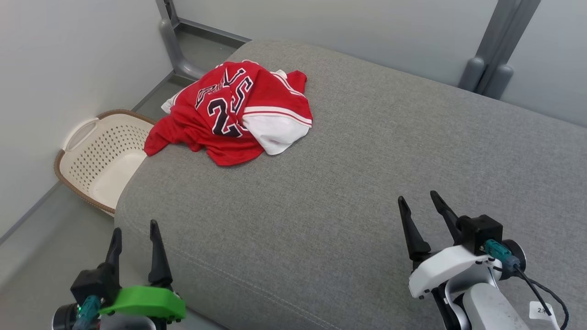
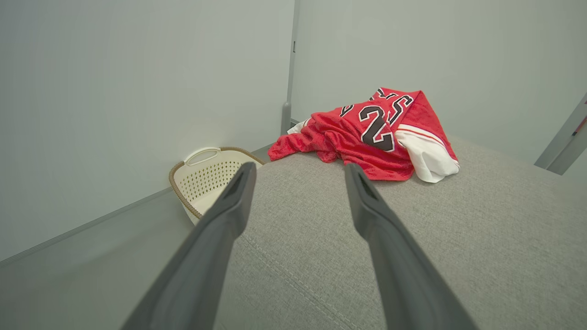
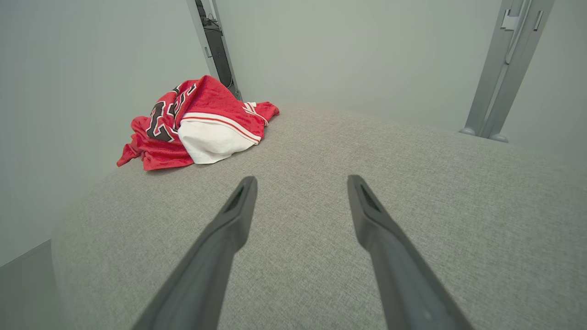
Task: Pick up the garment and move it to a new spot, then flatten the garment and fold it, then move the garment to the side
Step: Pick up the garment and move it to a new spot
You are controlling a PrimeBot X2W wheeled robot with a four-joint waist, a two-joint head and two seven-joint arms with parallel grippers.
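While left gripper and right gripper are hovering, jaws spread empty, pickup is starting; next is reaching for crumpled red-and-white mesh jersey.

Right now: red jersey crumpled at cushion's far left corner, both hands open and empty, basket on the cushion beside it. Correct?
No: head view shows the basket on the floor left of the cushion, not on it. Rest holds: red jersey crumpled there, left hand and right hand open, empty.

Grey sofa (pale walls)
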